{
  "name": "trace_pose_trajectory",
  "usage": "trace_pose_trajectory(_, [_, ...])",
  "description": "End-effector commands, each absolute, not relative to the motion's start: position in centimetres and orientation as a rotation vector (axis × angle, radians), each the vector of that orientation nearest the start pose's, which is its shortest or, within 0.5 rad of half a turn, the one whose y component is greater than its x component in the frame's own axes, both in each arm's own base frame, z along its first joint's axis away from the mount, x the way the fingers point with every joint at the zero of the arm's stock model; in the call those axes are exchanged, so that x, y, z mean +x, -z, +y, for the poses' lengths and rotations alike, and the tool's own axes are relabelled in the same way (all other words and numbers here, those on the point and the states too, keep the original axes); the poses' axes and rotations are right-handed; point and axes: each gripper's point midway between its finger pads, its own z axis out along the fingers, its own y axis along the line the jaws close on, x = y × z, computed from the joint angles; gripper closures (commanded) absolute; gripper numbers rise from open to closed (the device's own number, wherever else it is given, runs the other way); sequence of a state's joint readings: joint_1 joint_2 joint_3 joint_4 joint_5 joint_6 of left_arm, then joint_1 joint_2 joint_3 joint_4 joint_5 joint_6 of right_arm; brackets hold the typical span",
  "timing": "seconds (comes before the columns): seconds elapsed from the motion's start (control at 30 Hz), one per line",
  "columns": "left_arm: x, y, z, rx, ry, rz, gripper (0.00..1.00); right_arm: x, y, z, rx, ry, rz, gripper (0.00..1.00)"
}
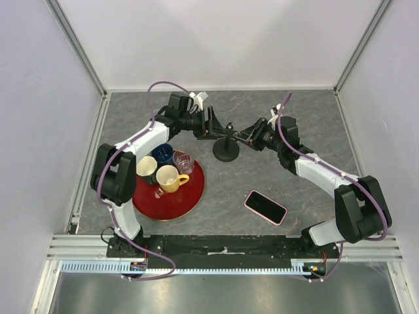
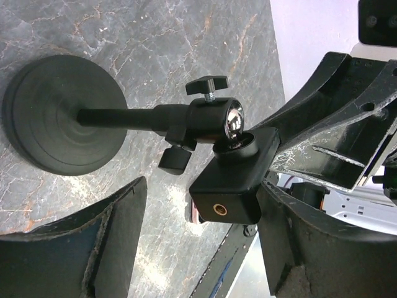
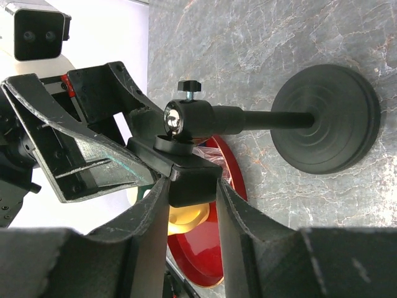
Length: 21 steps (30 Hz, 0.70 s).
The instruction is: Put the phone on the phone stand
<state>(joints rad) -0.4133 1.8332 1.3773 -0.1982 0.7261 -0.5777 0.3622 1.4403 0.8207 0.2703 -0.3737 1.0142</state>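
Nearby, red tray [image 1: 167,208] holds mugs [image 1: 171,178], right hand [image 3: 192,186] grips phone stand [image 1: 226,152], left hand [image 2: 200,205] agape

stand head [image 3: 189,180] part hid, tray [image 3: 201,261] cropped

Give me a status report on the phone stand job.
Right hand shut on the phone stand head; left hand open around it. Phone flat on table, untouched. Red tray of mugs left of stand, not blocking.
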Motion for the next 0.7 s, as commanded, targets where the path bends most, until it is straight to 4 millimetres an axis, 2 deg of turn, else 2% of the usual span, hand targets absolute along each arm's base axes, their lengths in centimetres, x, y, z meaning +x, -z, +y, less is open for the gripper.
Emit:
trace_pose_trajectory(0.0, [37.8, -18.8, -31.9, 0.318, 1.396, 2.251, 0.24, 35.8, -21.1, 24.8, 0.292, -1.29, 2.026, 1.0])
trace_pose_trajectory(0.07, [37.7, -18.9, -31.8, 0.315, 1.396, 2.247, 0.31, 35.8, -21.1, 24.7, 0.295, -1.285, 2.024, 1.0])
trace_pose_trajectory(0.13, [37.5, -18.6, -31.7, 0.293, 1.391, 2.266, 0.46, 36.0, -21.1, 24.6, 0.3, -1.277, 2.023, 1.0])
trace_pose_trajectory(0.2, [37.5, -18.5, -31.5, 0.271, 1.383, 2.275, 0.55, 36.2, -21.4, 24.6, 0.293, -1.264, 2.013, 1.0])
trace_pose_trajectory(0.23, [37.5, -18.2, -31.5, 0.259, 1.38, 2.285, 0.65, 36.3, -21.3, 24.5, 0.293, -1.255, 2.021, 1.0])
trace_pose_trajectory(0.3, [37.5, -17.4, -31.5, 0.242, 1.373, 2.319, 0.73, 36.7, -21.7, 24.6, 0.285, -1.245, 2.012, 1.0])
trace_pose_trajectory(0.33, [37.5, -17.1, -31.4, 0.231, 1.371, 2.332, 0.84, 36.8, -21.9, 24.6, 0.284, -1.243, 2.007, 1.0])
trace_pose_trajectory(0.4, [37.5, -15.8, -31.3, 0.193, 1.346, 2.389, 0.94, 37.2, -22.5, 24.6, 0.276, -1.239, 1.992, 1.0])
trace_pose_trajectory(0.43, [37.5, -15.5, -31.2, 0.184, 1.342, 2.403, 0.98, 37.4, -22.7, 24.5, 0.28, -1.237, 1.988, 1.0])
trace_pose_trajectory(0.47, [37.5, -15.2, -31.2, 0.176, 1.336, 2.414, 0.98, 37.6, -23.1, 24.5, 0.279, -1.239, 1.98, 1.0])
trace_pose_trajectory(0.67, [37.4, -14.1, -31.3, 0.152, 1.294, 2.455, 0.98, 38.2, -22.6, 24.4, 0.301, -1.241, 1.989, 1.0])
